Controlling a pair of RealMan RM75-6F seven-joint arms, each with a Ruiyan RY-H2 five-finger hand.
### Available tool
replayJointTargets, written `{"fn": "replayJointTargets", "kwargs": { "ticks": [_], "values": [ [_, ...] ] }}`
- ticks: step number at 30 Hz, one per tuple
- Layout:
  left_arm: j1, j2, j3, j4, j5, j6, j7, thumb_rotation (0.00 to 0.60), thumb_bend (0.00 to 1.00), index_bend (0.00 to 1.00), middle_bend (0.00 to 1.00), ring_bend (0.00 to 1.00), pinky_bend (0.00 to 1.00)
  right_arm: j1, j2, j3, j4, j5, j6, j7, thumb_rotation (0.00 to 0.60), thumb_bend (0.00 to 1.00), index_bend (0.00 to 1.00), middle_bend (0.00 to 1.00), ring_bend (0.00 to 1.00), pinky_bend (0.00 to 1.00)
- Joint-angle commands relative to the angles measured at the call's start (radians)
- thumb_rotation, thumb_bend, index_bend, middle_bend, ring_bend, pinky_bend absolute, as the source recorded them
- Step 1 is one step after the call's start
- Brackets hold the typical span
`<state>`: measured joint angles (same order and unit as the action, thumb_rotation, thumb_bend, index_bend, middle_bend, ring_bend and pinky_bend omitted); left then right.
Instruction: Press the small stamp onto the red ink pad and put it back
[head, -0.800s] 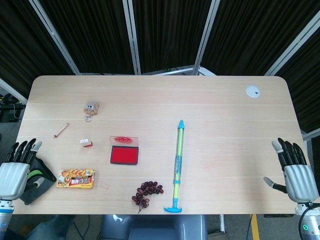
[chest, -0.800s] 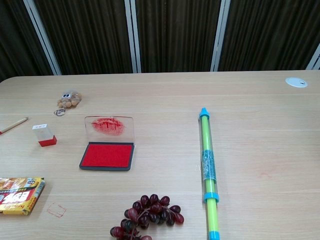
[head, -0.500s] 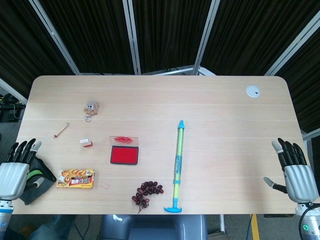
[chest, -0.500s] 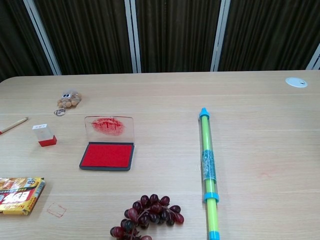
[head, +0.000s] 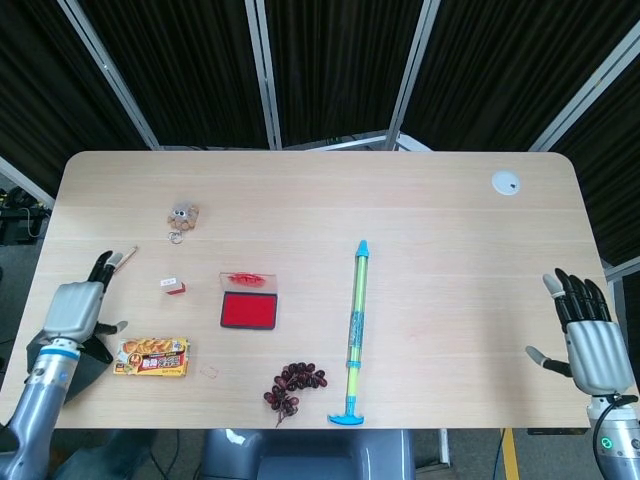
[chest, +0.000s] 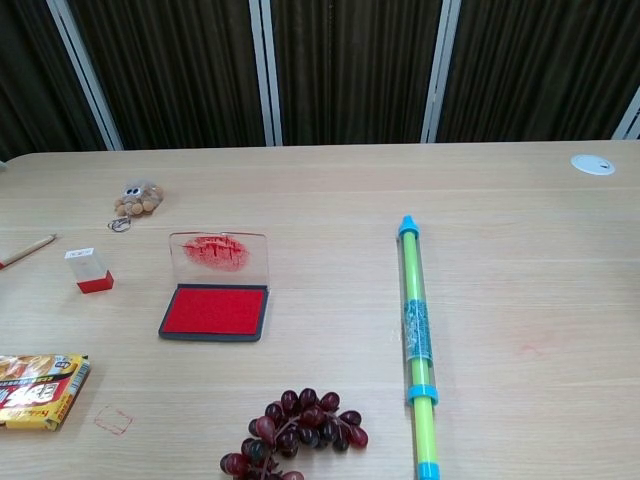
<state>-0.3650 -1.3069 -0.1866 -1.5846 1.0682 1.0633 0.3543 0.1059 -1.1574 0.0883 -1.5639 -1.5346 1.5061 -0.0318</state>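
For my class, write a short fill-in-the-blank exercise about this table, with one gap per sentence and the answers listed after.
1. The ink pad has its lid ____.
2. The small stamp stands to the ____ of the ink pad in both views.
3. Neither the left hand nor the right hand holds ____.
4. The grapes lie nearer the table's ____ edge than the ink pad.

Answers: open; left; anything; front

Both robot hands — left robot hand (head: 76, 310), right robot hand (head: 590, 340) — empty, fingers apart
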Motion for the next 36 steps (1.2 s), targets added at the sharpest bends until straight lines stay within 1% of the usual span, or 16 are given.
{"fn": "replayJointTargets", "kwargs": {
  "ticks": [1,3,4,8,10,12,16,22,28,32,36],
  "values": [
    [-0.117,-0.131,-0.073,0.130,-0.133,-0.108,0.016,0.600,0.21,0.01,0.00,0.69,0.77,0.005,-0.005,0.001,0.005,0.009,-0.012,-0.012,0.600,0.00,0.00,0.00,0.00,0.00],
    [-0.139,-0.161,-0.079,0.163,-0.161,-0.128,0.012,0.600,0.25,0.05,0.01,0.71,0.79,0.007,-0.008,0.002,0.009,0.018,-0.020,-0.015,0.600,0.00,0.00,0.00,0.00,0.00],
    [-0.153,-0.179,-0.080,0.185,-0.178,-0.137,0.017,0.600,0.27,0.10,0.03,0.72,0.80,0.009,-0.009,0.002,0.012,0.022,-0.026,-0.017,0.600,0.00,0.00,0.00,0.00,0.00],
    [-0.177,-0.228,-0.080,0.224,-0.193,-0.124,0.015,0.600,0.31,0.25,0.16,0.74,0.82,0.009,-0.013,0.003,0.023,0.038,-0.035,-0.021,0.600,0.00,0.00,0.00,0.00,0.00],
    [-0.184,-0.247,-0.076,0.240,-0.200,-0.114,0.023,0.600,0.32,0.29,0.20,0.74,0.82,0.009,-0.013,0.005,0.028,0.046,-0.038,-0.020,0.600,0.00,0.00,0.00,0.00,0.00],
    [-0.188,-0.256,-0.075,0.247,-0.210,-0.112,0.026,0.600,0.32,0.30,0.22,0.74,0.82,0.007,-0.013,0.005,0.031,0.050,-0.038,-0.019,0.600,0.00,0.00,0.00,0.00,0.00],
    [-0.195,-0.279,-0.068,0.272,-0.244,-0.095,0.049,0.600,0.32,0.32,0.31,0.74,0.82,-0.001,-0.010,0.004,0.041,0.062,-0.035,-0.010,0.600,0.00,0.00,0.00,0.00,0.00],
    [-0.191,-0.298,-0.059,0.287,-0.281,-0.080,0.053,0.600,0.32,0.33,0.32,0.74,0.82,-0.011,-0.003,0.002,0.046,0.060,-0.023,0.002,0.600,0.00,0.00,0.00,0.00,0.00],
    [-0.190,-0.337,-0.053,0.316,-0.268,-0.055,0.031,0.600,0.32,0.35,0.38,0.75,0.82,-0.015,-0.001,0.001,0.049,0.059,-0.018,0.010,0.600,0.00,0.00,0.00,0.00,0.00],
    [-0.194,-0.360,-0.052,0.332,-0.278,-0.029,0.057,0.600,0.32,0.36,0.43,0.75,0.82,-0.015,0.000,0.003,0.052,0.063,-0.020,0.014,0.600,0.00,0.00,0.00,0.00,0.00],
    [-0.199,-0.370,-0.054,0.335,-0.291,-0.017,0.082,0.600,0.32,0.36,0.44,0.74,0.82,-0.013,-0.001,0.004,0.056,0.066,-0.025,0.017,0.600,0.00,0.00,0.00,0.00,0.00]
  ]
}}
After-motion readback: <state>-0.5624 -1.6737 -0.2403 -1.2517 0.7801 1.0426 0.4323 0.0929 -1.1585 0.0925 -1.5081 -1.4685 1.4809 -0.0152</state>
